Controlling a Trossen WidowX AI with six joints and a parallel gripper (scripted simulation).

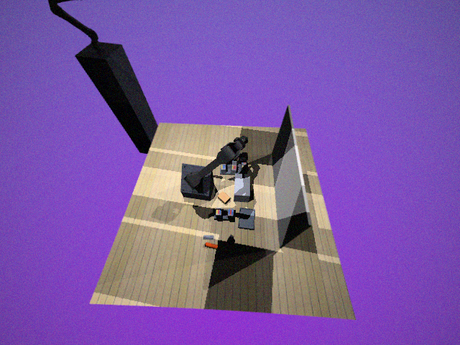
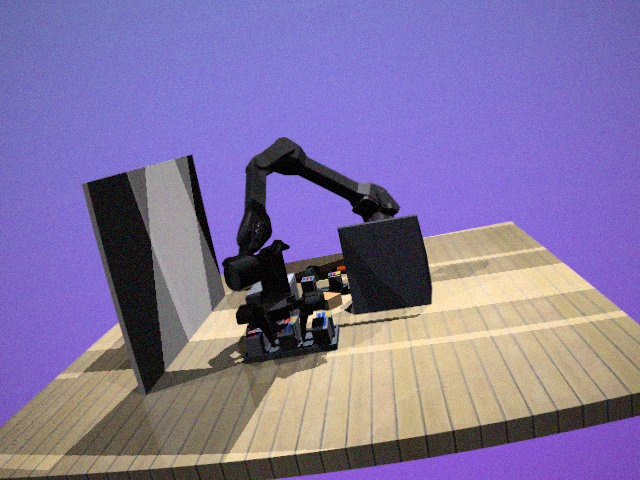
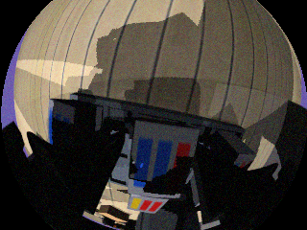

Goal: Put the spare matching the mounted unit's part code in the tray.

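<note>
My gripper [image 1: 243,167] [image 2: 271,321] [image 3: 158,142] is open and hangs low over the far rack of spares [image 1: 228,169] [image 2: 292,342]. In the wrist view a fingertip stands on each side of a spare with a blue, blue, red code [image 3: 163,153]. A yellow, red, red mark [image 3: 146,205] shows just below it. I cannot see any contact with the fingers. A second rack of spares [image 1: 224,214] [image 2: 308,281] stands nearer the flat grey tray [image 1: 246,218]. A light grey block [image 1: 243,187] stands between the two racks. The mounted unit's back is not readable.
The arm's dark base [image 1: 196,183] [image 2: 385,263] stands beside the racks. A tall upright panel [image 1: 291,178] [image 2: 149,268] walls off one side. An orange block [image 1: 223,197], an orange screwdriver [image 1: 210,245] and a small grey piece [image 1: 208,236] lie on the wooden floor. A dark pillar [image 1: 118,96] stands beyond the corner.
</note>
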